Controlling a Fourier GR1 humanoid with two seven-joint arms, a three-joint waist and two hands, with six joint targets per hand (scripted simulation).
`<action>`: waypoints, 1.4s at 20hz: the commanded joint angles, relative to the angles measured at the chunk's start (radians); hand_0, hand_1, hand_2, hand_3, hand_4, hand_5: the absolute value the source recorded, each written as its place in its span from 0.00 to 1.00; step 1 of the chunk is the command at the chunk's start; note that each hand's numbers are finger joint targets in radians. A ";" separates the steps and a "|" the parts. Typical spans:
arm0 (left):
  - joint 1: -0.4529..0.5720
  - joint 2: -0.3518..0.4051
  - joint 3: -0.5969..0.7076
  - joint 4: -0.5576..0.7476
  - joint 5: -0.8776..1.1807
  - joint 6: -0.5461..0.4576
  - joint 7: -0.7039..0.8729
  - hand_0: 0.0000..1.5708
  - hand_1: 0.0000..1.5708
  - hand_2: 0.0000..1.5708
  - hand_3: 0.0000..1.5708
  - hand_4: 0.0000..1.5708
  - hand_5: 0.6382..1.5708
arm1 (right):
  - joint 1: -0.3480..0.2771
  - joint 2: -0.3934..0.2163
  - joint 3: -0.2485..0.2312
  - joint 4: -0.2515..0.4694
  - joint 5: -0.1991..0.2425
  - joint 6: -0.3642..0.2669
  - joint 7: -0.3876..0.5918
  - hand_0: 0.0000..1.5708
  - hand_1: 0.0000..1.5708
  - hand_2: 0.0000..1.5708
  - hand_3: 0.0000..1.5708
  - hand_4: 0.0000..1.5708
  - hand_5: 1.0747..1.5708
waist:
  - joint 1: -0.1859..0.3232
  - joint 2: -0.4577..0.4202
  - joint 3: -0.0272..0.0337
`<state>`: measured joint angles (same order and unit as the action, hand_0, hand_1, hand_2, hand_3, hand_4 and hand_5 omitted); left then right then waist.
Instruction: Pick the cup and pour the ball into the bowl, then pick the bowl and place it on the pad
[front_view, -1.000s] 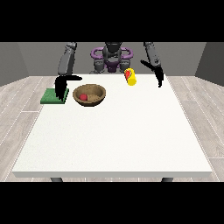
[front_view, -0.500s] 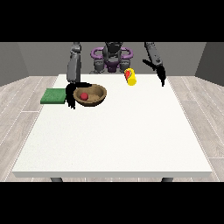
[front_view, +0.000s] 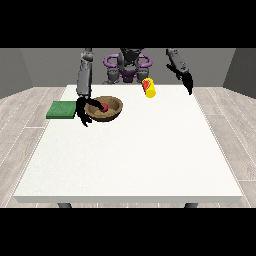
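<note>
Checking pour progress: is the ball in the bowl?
Yes. The red ball sits inside the brown bowl.

Humanoid robot with grey cylindrical arms, a dark grey torso (front_view: 129, 67) ringed by purple loops, and black hands.

Hand at the view's left (front_view: 83, 112) lowered; the view's-right hand (front_view: 187, 82) raised.

On the worktop (front_view: 130, 160) we find the bowl (front_view: 104, 108) towards the far left, with the ball (front_view: 105, 106) in it. The pad (front_view: 61, 109) lies just left of the bowl, at the worktop's left edge. The cup (front_view: 149, 88) lies on its side behind and to the right of the bowl, well apart. The hand at the view's left (front_view: 82, 113) sits between pad and bowl, touching the bowl's left rim; the hand at the view's right (front_view: 188, 83) hangs right of the cup
</note>
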<state>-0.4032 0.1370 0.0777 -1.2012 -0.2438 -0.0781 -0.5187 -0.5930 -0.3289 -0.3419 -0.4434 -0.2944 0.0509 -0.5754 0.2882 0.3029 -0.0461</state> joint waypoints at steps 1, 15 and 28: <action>-0.056 0.001 -0.034 -0.039 -0.011 -0.024 -0.002 0.00 0.00 0.00 0.00 0.00 0.08 | 0.060 -0.048 0.139 0.092 0.191 -0.175 0.072 1.00 1.00 1.00 1.00 0.71 0.98 | 0.097 0.126 0.0398; -0.071 -0.044 -0.068 0.057 -0.022 -0.039 0.051 0.00 0.00 0.00 0.00 0.00 0.08 | 0.061 -0.264 0.225 0.034 0.323 -0.338 0.443 1.00 1.00 1.00 1.00 0.73 1.00 | 0.186 -0.036 0.0391; 0.085 -0.016 0.059 0.278 0.019 0.033 -0.052 0.00 0.00 0.00 0.00 0.00 0.10 | -0.055 -0.562 0.521 -0.146 0.598 0.051 0.672 1.00 1.00 1.00 1.00 1.00 0.97 | -0.074 -0.312 0.0438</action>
<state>-0.3696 0.1138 0.1177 -0.9475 -0.2270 -0.0669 -0.5357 -0.6240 -0.8006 0.1247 -0.5474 0.2461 -0.0077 0.0864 0.2645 0.0441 -0.0054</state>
